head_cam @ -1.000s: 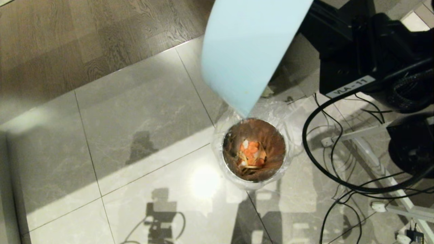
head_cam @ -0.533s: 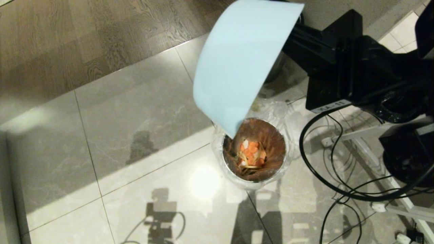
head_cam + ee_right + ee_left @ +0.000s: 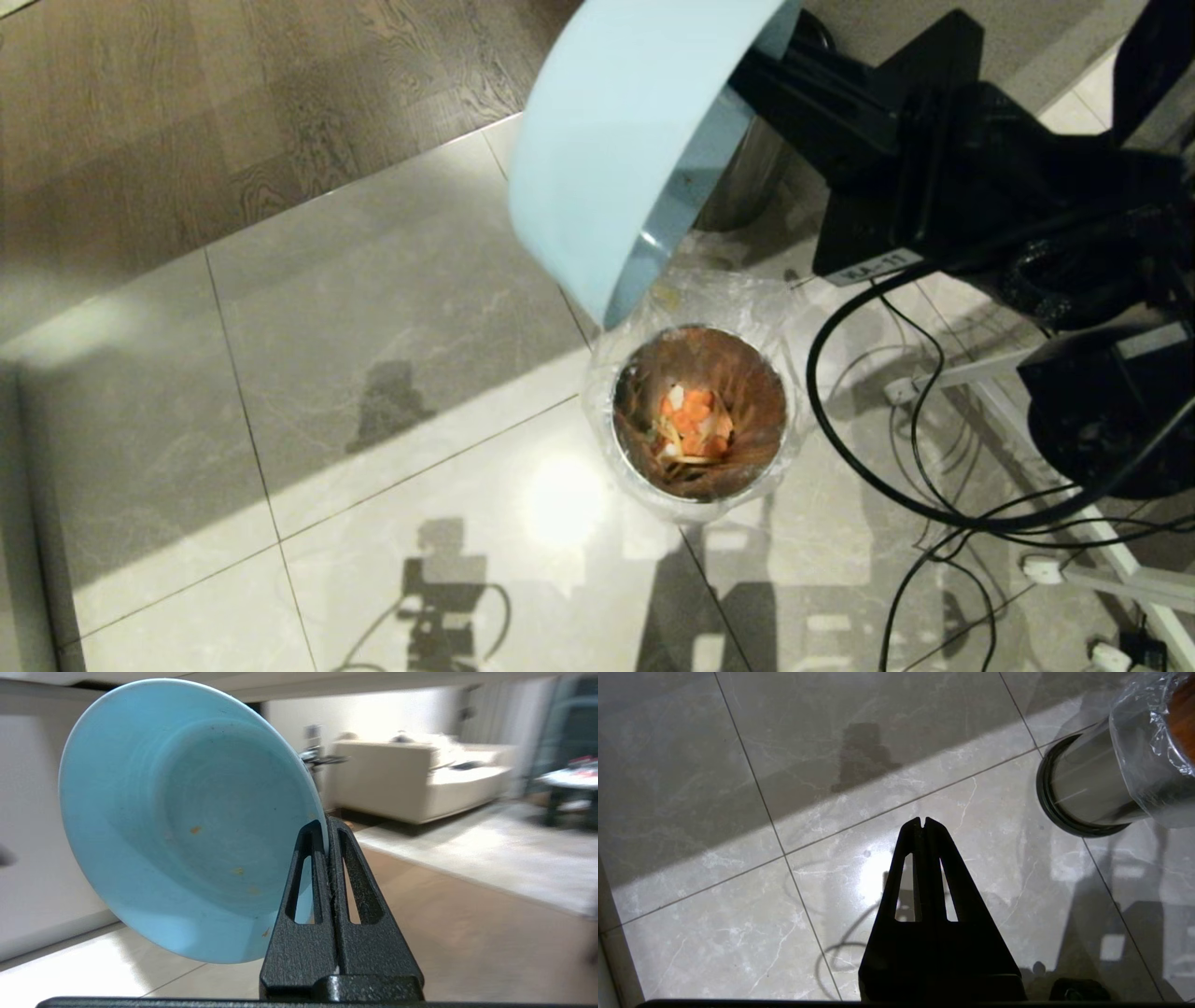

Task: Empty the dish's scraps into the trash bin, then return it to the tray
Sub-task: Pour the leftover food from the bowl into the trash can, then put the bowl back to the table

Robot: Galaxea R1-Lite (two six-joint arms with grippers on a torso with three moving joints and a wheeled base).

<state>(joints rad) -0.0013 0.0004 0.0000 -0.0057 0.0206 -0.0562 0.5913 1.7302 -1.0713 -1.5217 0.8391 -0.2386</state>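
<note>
The dish [image 3: 187, 826] hangs tipped on its side, rim pinched between my right gripper [image 3: 325, 835] fingers, above the trash bin [image 3: 698, 411] holding the scraps [image 3: 693, 425]. I'd level it gently before seeking the tray, grip firm.

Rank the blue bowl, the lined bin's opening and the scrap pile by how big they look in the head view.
1. dish, though it is held nearer the camera, which inflates it.
2. trash bin opening.
3. scraps, a small heap inside the bin.
</note>
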